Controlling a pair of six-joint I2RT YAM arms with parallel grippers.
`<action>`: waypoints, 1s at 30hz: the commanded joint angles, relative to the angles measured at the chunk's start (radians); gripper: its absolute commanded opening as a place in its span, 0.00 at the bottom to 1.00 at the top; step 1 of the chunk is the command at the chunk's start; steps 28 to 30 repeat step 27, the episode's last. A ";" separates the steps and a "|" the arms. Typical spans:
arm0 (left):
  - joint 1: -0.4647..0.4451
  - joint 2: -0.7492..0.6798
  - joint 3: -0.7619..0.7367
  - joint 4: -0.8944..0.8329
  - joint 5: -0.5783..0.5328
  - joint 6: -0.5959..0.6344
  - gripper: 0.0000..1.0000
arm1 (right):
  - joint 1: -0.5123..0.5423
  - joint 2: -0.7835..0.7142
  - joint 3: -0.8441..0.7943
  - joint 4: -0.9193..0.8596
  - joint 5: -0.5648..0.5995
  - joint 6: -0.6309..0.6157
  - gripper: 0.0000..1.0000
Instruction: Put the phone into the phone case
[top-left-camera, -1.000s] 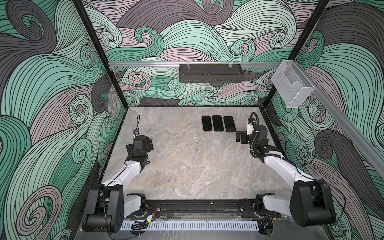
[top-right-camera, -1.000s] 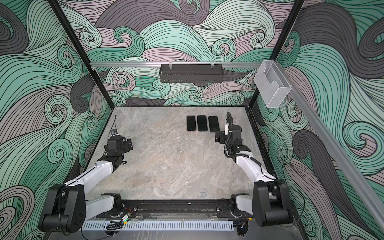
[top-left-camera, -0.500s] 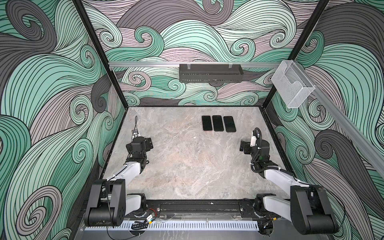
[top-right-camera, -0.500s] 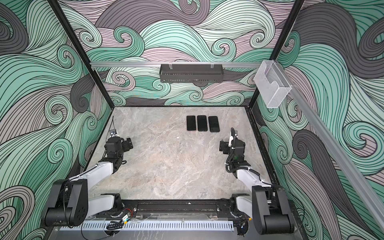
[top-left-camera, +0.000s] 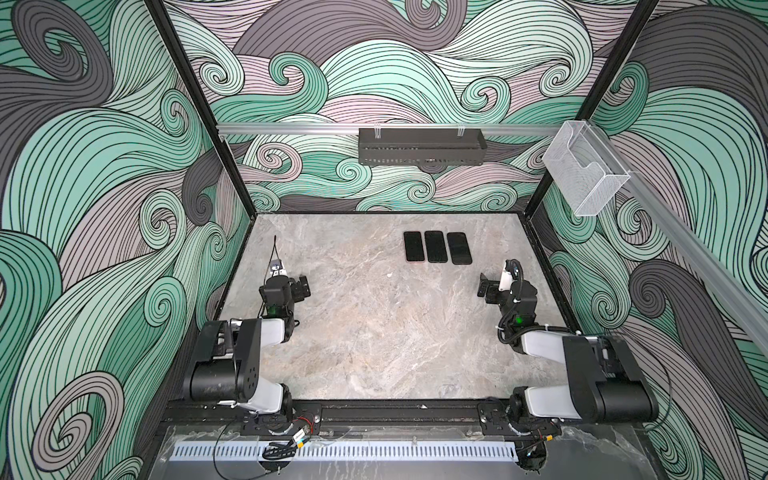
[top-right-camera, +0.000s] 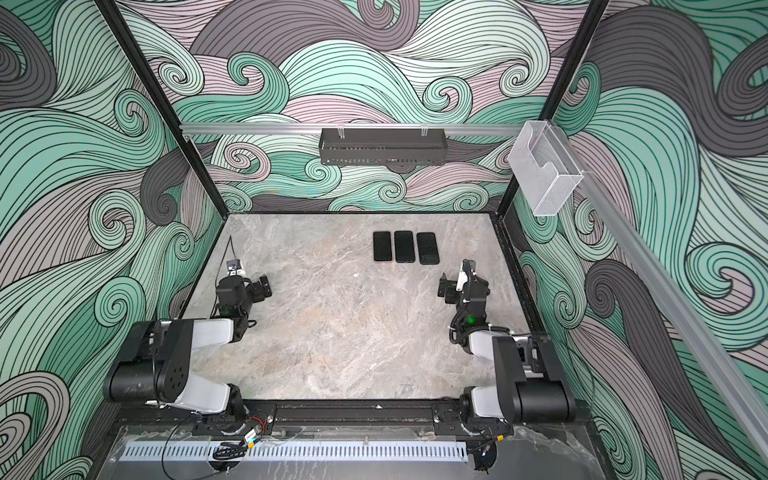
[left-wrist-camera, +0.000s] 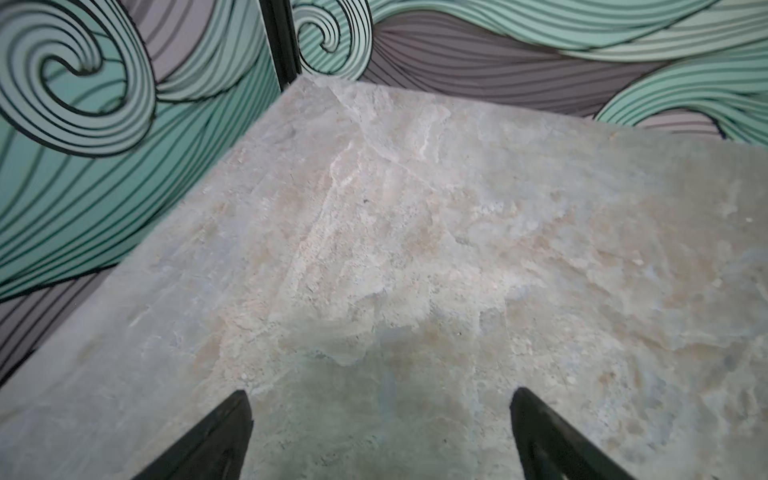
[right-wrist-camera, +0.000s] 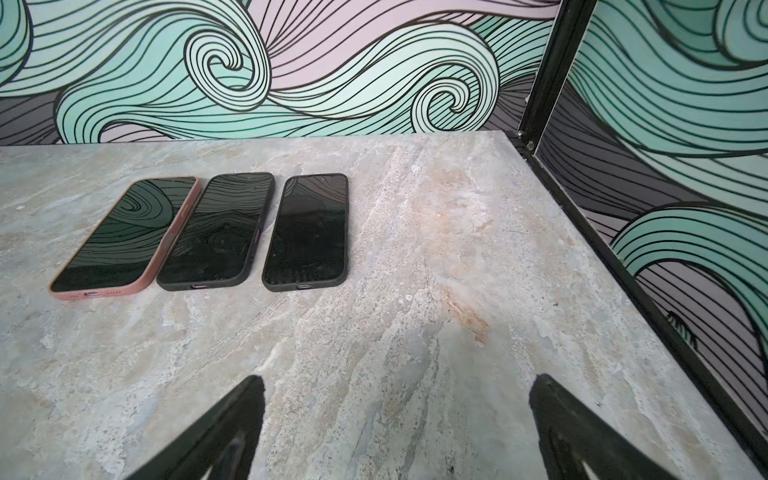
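Lying near far table edge (top-left-camera: 386, 215), phones (top-left-camera: 436, 252)

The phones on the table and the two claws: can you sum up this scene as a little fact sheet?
row: pink-cased phone, middle phone, right phone, side by side, screens up
place: far side of the table
cases: middle and right ones dark; all three look cased
left gripper: open, empty, over bare table
right gripper: open, empty, short of the row
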 joint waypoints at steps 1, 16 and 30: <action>0.007 -0.008 0.071 -0.047 0.045 0.012 0.98 | -0.005 0.094 0.013 0.158 -0.055 -0.020 0.99; 0.004 0.002 0.073 -0.041 0.047 0.021 0.99 | -0.015 0.069 0.094 -0.062 -0.065 -0.013 0.99; 0.004 0.002 0.073 -0.042 0.047 0.022 0.99 | -0.015 0.071 0.102 -0.077 -0.064 -0.014 0.99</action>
